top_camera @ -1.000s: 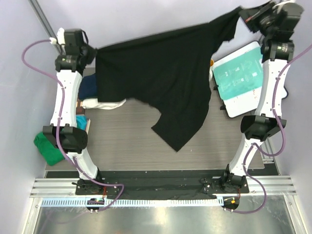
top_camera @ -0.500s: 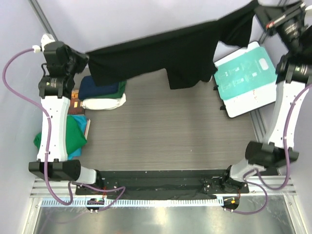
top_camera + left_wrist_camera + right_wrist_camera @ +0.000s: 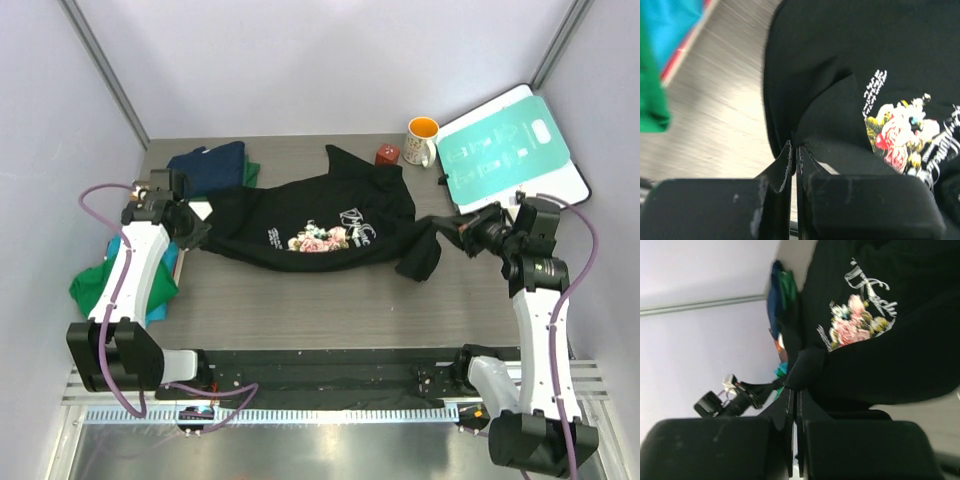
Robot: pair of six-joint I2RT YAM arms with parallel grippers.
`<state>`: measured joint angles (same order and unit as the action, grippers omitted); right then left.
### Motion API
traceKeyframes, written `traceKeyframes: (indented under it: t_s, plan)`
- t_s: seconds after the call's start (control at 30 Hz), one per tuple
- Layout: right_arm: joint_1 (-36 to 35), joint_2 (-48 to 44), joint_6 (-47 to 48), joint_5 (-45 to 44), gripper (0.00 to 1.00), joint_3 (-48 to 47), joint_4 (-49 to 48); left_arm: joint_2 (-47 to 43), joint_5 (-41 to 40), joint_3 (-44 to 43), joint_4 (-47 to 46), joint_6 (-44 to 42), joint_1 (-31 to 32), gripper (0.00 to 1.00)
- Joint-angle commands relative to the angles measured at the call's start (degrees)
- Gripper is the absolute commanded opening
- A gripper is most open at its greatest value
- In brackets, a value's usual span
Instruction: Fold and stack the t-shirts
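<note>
black rose-print cloth t-shirt (image 3: 310, 225) lies print-up, long axis nine to three, ends pinched by left gripper (image 3: 794, 156) and right gripper (image 3: 794, 394).

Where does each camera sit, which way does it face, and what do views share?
Top external: above and behind the arms, looking down at the table; both arms show, left pincer and right pincer shut on ends of the black rose-print t-shirt.
Left wrist: on the left arm, facing along its own shut fingers across the t-shirt.
Right wrist: on the right arm, past its own fingers toward the left arm.
Shared: all three show the rose print.
</note>
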<state>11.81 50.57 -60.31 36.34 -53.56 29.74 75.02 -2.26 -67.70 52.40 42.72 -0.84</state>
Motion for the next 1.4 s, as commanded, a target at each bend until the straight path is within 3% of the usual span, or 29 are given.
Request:
traceKeyframes:
  t_s: [0.0, 0.23, 0.33, 0.37, 0.47, 0.63, 0.77, 0.87, 1.0, 1.17, 1.27, 1.37]
  plan:
    - [0.14, -3.81, 3.88, -0.82, 0.01, -0.93, 13.48, 1.07, -6.78, -6.72, 5.68, -4.04, -0.39, 0.0]
    - [0.23, 0.4, 15.65, -4.6, 0.01, -7.17, 39.82, 6.18, -10.66, -8.33, 13.25, -6.51, -0.48, 0.0]
    - [0.23, 1.03, 19.43, -5.22, 0.01, -5.95, 46.44, 6.54, -9.96, -7.36, 14.48, -7.12, -0.48, 0.18]
    - [0.23, 0.59, 19.79, -5.4, 0.01, -5.42, 47.25, 6.36, -9.87, -7.18, 15.27, -7.12, -0.48, 0.33]
    - [0.23, -0.64, 19.62, -3.39, 0.14, -4.36, 48.39, 4.88, -10.21, -6.92, 16.41, -7.74, -0.48, 0.52]
    - [0.23, 1.2, 22.16, -3.38, 0.2, -8.82, 53.92, 2.76, -12.59, -8.5, 17.21, -8.18, -0.48, 0.56]
    - [-0.12, 3.22, 23.41, -2.07, 0.43, -13.76, 56.57, 2.23, -13.12, -9.46, 14.4, -8.18, -0.48, 0.57]
    - [-0.48, 2.78, 20.94, -0.57, 0.42, -15.25, 55.61, 2.93, -11.9, -10.26, 11.86, -7.04, -0.48, 0.58]
    - [-0.48, 4.63, 18.68, -1.71, 0.43, -14.83, 43.52, 4.69, -2.87, -8.42, 5.18, -5.2, -0.39, 0.59]
    - [-1.44, 13.29, 4.62, 3.81, 0.46, -6.12, 1.09, 9.42, 0.06, -7.79, -5.37, -3.17, -0.21, 0.6]
    - [-5.65, 22.6, 0.38, 3.74, 0.48, -9.09, -17.39, 13.81, -0.81, -14.18, -8.1, -2.2, -0.3, 0.63]
    - [-11.01, 30.71, -1.12, 5.49, 0.48, -17.7, -24.89, 17.51, -4.94, -19.73, -9.16, -1.41, -0.13, 0.65]
